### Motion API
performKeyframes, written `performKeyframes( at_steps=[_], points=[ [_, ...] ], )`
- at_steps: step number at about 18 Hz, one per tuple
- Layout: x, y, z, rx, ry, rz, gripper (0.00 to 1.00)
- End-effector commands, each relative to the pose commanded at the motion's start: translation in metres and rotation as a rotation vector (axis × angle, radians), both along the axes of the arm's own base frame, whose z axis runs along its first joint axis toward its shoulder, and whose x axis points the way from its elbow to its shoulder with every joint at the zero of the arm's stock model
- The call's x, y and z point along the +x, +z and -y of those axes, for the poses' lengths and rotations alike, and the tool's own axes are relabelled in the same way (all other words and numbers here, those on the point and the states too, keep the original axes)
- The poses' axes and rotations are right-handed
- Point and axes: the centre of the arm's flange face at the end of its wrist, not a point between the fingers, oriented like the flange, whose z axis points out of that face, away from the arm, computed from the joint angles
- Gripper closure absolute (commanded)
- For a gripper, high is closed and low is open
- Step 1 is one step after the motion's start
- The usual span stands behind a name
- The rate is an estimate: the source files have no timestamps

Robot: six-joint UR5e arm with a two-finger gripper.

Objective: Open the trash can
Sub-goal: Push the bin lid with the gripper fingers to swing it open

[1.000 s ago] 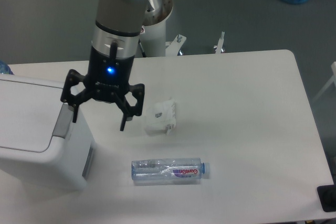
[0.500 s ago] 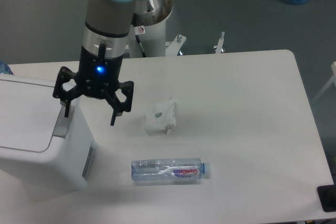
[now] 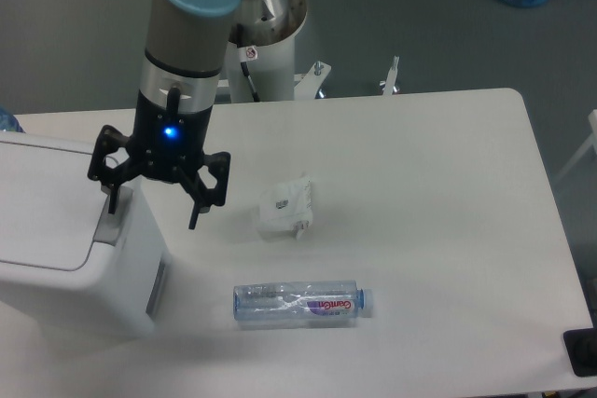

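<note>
The trash can [image 3: 65,230] is a large white boxy bin at the left edge of the table, its flat lid down. Its grey push tab [image 3: 112,222] sits on the lid's right end. My gripper [image 3: 152,210] hangs open and empty over the bin's right end. Its left fingertip [image 3: 113,203] is right above the push tab; I cannot tell if it touches. Its right fingertip [image 3: 193,222] hangs past the bin's right side, over the table.
A crumpled white packet [image 3: 284,208] lies on the table right of the gripper. A clear plastic bottle [image 3: 300,303] lies on its side near the front edge. The arm's white base post [image 3: 270,53] stands behind the table.
The gripper has moved left and slightly back, from beside the bin to over its right end. It has stayed open. The lid, packet and bottle have not moved.
</note>
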Motion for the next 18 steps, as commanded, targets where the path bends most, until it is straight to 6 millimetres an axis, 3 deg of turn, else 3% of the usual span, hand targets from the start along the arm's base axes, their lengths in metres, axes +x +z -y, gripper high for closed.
performKeyframes(
  at_steps=[18],
  points=[
    [0.0011, -0.0015, 0.0017, 0.003, 0.002, -0.003, 0.00]
  ],
)
